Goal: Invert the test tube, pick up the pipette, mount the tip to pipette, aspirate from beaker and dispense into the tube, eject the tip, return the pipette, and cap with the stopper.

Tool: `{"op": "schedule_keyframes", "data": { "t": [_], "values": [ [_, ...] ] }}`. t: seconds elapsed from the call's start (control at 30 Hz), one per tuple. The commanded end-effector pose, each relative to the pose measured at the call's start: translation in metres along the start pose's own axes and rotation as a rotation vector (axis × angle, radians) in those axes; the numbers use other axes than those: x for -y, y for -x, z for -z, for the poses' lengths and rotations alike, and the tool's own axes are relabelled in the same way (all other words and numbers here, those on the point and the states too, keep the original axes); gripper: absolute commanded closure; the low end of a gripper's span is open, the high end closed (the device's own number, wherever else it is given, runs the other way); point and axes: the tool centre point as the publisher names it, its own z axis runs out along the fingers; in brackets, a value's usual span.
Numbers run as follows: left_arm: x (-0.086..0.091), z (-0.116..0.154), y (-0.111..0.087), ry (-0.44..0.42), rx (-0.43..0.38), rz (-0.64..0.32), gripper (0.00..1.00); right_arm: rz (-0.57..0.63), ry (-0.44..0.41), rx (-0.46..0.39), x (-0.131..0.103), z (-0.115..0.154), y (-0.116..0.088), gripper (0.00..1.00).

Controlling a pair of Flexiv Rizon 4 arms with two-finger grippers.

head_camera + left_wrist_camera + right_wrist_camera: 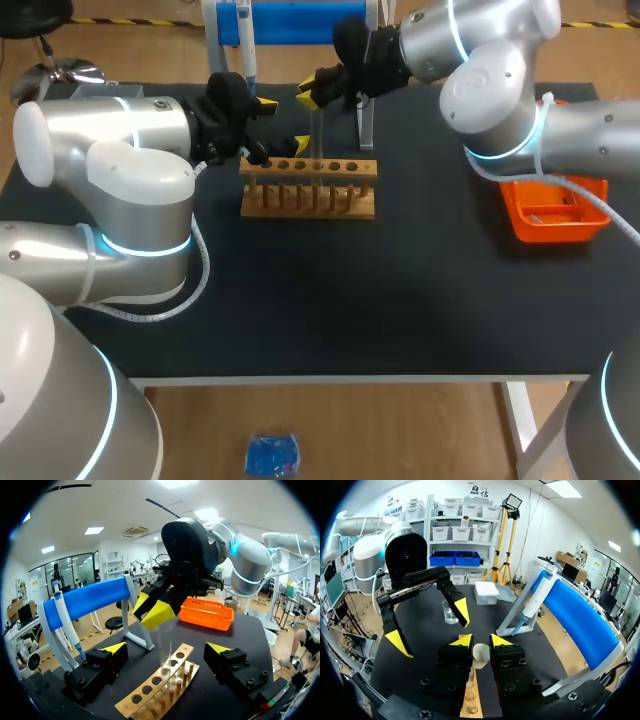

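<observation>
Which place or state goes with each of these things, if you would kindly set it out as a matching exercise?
1 test tube
2 pipette
3 orange basket
4 left pincer

A open, close to the wooden rack
B hanging on the blue stand
C held by the right pincer
D on the table's right side

Pairs: 1-C, 2-B, 3-D, 4-A.
</observation>
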Motion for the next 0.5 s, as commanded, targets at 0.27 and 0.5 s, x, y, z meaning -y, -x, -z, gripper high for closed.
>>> {"op": "schedule_keyframes", "data": {
  "t": [0.27,0.5],
  "values": [
    [0.0004,0.0,0.0011,0.002,-0.004,0.0,0.0,-0.022,-0.014,0.001,0.0074,-0.003,0.0002,1.0],
    [0.0004,0.0,0.0011,0.002,-0.004,0.0,0.0,-0.028,-0.015,0.003,0.0111,-0.0047,0.0005,1.0]
  ]
}}
